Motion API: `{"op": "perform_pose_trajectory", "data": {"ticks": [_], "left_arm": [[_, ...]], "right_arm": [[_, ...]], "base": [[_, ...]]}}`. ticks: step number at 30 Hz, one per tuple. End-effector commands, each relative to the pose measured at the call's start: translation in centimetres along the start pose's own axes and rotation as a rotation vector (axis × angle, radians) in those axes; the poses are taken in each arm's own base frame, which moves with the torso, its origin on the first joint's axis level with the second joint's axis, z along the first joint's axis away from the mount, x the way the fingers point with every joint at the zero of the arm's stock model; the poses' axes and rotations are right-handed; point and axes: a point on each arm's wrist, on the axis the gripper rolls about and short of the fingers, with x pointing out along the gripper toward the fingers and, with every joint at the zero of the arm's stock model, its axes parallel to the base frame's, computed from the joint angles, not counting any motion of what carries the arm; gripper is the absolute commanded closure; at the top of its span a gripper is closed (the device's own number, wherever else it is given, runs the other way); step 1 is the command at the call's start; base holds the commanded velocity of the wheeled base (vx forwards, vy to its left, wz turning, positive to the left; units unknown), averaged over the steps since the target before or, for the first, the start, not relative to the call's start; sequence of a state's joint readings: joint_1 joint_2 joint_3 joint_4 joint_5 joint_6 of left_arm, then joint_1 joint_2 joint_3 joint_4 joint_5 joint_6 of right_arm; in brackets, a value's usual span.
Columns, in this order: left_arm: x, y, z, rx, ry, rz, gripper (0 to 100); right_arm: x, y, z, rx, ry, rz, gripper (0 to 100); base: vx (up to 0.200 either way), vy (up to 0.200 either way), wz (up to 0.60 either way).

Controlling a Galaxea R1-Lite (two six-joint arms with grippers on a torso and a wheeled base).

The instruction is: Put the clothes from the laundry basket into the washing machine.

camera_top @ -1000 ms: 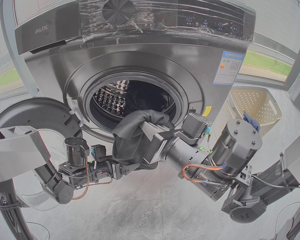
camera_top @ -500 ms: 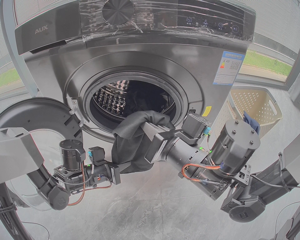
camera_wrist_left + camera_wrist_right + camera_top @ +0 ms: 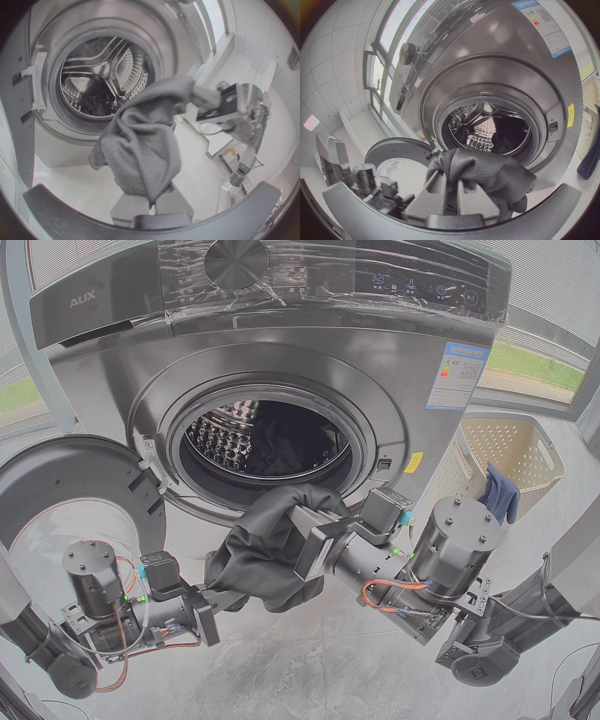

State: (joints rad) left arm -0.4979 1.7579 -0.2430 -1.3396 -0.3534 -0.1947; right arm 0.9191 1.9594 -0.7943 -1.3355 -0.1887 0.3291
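A black garment [image 3: 269, 546] hangs in front of the washing machine [image 3: 262, 359], just below its open drum [image 3: 225, 440]. My right gripper [image 3: 292, 505] is shut on the garment's upper fold, with cloth draped over its fingers [image 3: 434, 193]. My left gripper [image 3: 240, 597] is shut on the lower hem, which is pinched between its fingers [image 3: 173, 200]. The garment [image 3: 143, 150] stretches between the two grippers. Dark clothes [image 3: 287, 443] lie inside the drum. The beige laundry basket [image 3: 531, 446] stands to the right of the machine, with a blue cloth [image 3: 500, 493] hanging over its rim.
The round door [image 3: 69, 477] is swung open to the left, close behind my left arm. Grey floor [image 3: 300, 665] lies open in front of the machine. Windows surround the machine, and a tiled ceiling is above it.
My right arm has moved down from the drum. The garment's top fold, earlier over the opening's lower rim, now hangs slightly lower, still overlapping it. My left arm moved up and left, pulling the hem.
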Motion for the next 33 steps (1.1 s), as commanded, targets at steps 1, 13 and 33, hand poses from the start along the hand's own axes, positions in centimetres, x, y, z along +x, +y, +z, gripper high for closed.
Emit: {"op": "perform_pose_trajectory", "data": {"ticks": [1, 13, 33], "left_arm": [[-3.7, -2.8, 1.2, 0.043, -0.085, -0.073, 100], [-2.8, -2.8, 3.8, 0.068, -0.193, -0.080, 100], [-0.9, -2.3, 5.1, 0.030, -0.283, 0.043, 100]], "right_arm": [[-0.2, -1.0, -2.2, -0.016, 0.067, -0.024, 100], [-3.4, -2.3, -5.3, -0.083, 0.237, -0.062, 0], [-3.8, -3.0, -5.9, -0.154, 0.273, -0.073, 0]], "base": [[0.000, 0.000, 0.00], [0.000, 0.000, 0.00], [0.000, 0.000, 0.00]]}}
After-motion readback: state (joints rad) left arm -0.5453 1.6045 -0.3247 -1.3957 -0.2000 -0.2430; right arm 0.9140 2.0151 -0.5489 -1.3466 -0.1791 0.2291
